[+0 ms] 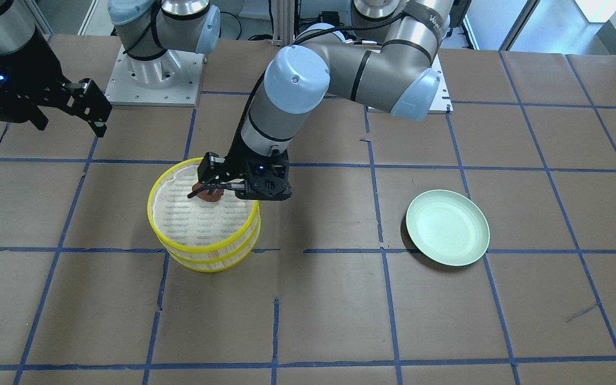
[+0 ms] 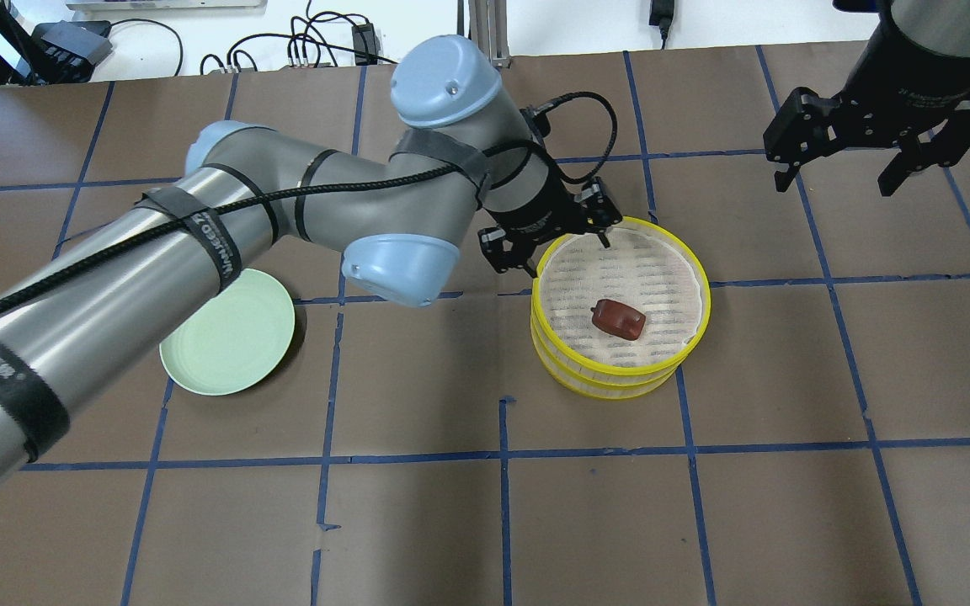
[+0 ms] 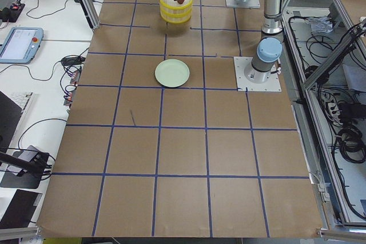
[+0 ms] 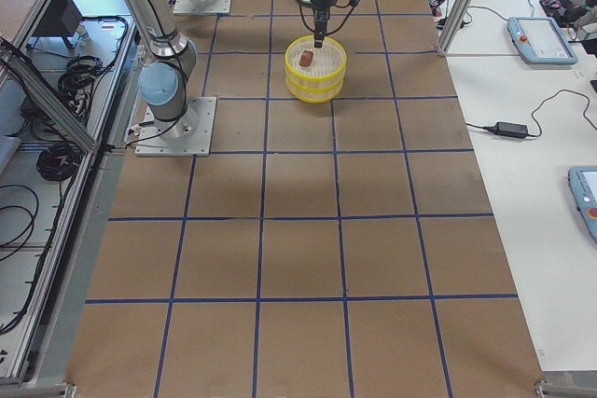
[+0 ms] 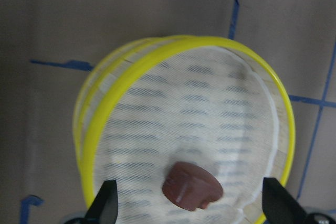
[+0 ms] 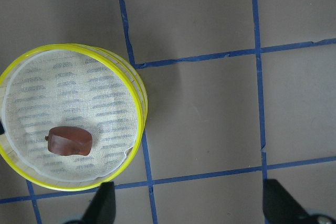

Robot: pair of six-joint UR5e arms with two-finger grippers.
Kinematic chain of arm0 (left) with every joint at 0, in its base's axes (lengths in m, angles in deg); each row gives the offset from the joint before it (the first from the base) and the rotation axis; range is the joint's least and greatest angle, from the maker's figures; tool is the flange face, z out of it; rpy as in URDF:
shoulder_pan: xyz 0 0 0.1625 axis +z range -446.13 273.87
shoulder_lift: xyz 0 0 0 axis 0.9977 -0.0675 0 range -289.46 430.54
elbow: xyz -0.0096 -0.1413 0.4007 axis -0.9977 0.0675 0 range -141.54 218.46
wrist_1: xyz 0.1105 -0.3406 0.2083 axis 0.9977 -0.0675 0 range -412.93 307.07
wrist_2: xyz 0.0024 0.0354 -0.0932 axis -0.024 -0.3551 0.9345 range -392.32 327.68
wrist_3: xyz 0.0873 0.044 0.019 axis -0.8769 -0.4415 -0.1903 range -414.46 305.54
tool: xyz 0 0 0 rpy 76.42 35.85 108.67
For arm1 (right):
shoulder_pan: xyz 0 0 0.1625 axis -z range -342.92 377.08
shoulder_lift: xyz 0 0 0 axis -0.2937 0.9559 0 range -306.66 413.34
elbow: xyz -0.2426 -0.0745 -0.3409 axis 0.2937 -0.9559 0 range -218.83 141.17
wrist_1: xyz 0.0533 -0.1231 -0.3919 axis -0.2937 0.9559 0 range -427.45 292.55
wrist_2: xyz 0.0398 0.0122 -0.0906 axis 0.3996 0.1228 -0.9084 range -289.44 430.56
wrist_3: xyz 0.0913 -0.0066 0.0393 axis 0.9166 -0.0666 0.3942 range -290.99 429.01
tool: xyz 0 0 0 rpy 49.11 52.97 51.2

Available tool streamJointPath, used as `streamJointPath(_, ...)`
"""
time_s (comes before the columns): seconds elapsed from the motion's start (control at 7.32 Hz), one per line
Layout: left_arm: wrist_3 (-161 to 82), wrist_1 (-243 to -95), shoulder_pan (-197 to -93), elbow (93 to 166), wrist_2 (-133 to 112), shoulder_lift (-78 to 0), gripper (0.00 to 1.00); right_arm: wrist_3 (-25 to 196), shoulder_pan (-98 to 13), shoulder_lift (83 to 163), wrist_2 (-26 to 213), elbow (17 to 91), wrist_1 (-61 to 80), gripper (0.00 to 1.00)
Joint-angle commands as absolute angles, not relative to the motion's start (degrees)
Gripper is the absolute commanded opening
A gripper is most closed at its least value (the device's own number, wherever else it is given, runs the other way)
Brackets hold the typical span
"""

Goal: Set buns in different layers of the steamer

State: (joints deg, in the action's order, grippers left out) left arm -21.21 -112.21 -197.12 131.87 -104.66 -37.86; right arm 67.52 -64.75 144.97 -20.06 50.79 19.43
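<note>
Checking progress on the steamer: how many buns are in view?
1. The reddish-brown bun lies on the mesh liner of the top steamer tier. Another could be hidden in the tier beneath it.

Two round, yellow-rimmed wooden-slat steamer tiers stand stacked on the brown paper-covered table (image 2: pixel 451 522), the upper tier (image 2: pixel 653 269) resting on the lower tier (image 1: pixel 206 264). The reddish-brown oval bun (image 2: pixel 618 319) lies inside the upper tier on its white mesh liner, slightly toward the robot's side of centre. The pale green round plate (image 2: pixel 228 345) lies flat on the table, well apart to the robot's left of the stack. The left gripper (image 1: pixel 213 187) hangs above the upper tier, over the bun. The right gripper (image 2: pixel 834 187) hangs well apart to the stack's right.
</note>
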Motion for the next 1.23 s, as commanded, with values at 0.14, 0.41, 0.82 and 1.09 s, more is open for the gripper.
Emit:
streamJointPath(0.14,-45.2,-136.4,-180.7,131.7,-115.0,-23.6,1.0,67.5,-64.9,145.0,-17.3,50.5,19.1,1.0)
streamJointPath(0.41,-56.5,-151.0,-172.9,130.4,-124.2,-14.9,1.0,67.6,-68.7,144.8,-17.7,50.3,19.2,1.0)
streamJointPath(0.82,-50.6,-152.9,-173.9,132.9,-121.3,-12.6,0.98,69.6,-72.4,144.0,-19.3,49.9,19.7,1.0)
streamJointPath(1.09,-50.2,-144.6,-175.1,135.7,-121.2,-13.0,1.0,69.5,-72.6,141.6,-19.4,46.3,19.2,1.0)
